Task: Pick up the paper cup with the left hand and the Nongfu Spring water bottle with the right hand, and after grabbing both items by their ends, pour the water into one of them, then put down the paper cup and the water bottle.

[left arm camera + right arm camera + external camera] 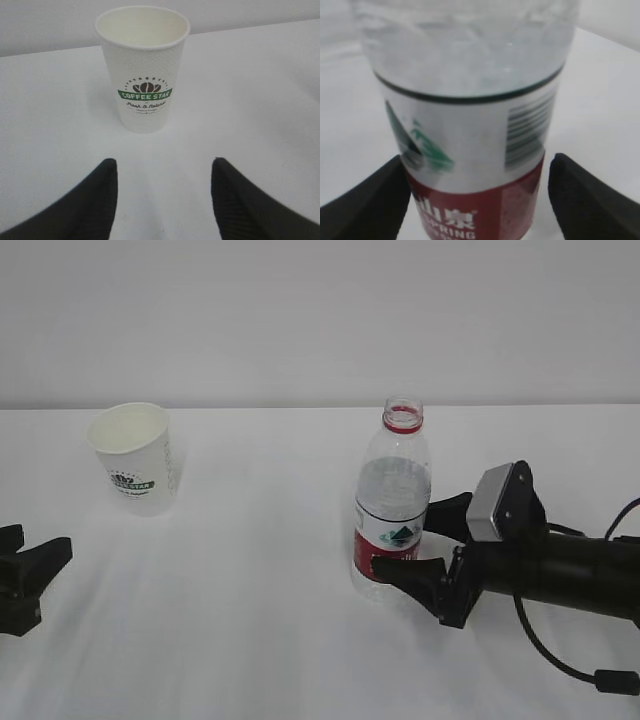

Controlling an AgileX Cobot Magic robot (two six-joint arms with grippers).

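Your paper cup [143,70] stands upright on the white table [250,620], mouth open, and its print reads clearly in the left wrist view: a coffee-bean crest under a row of stars, a green banner with "COFFEE STAR", and below it a script line that looks like "Fresh & Natural". Its cream inside shows no visible liquid from this angle. Well to the right of the cup stands your Nongfu Spring water bottle [393,508], upright and uncapped, with a red neck ring at the top; the label carries a green mountain picture on white, a barcode at one side, and a red band below with white Chinese characters and the Latin letters "PRING" cut off at the frame edge. Water [394,483] fills the bottle up to its shoulder. Your right hand [423,543] reaches in from the far side of the bottle from the cup, lying low and level, with its jaws spread wide around the label; one finger stands on each side of the bottle, with a sliver of gap on the right and the left too close to tell contact. Your left hand [35,558] waits near the cup, on the camera side of it, its fingers [95,195] parted, empty, and clear of the cup.
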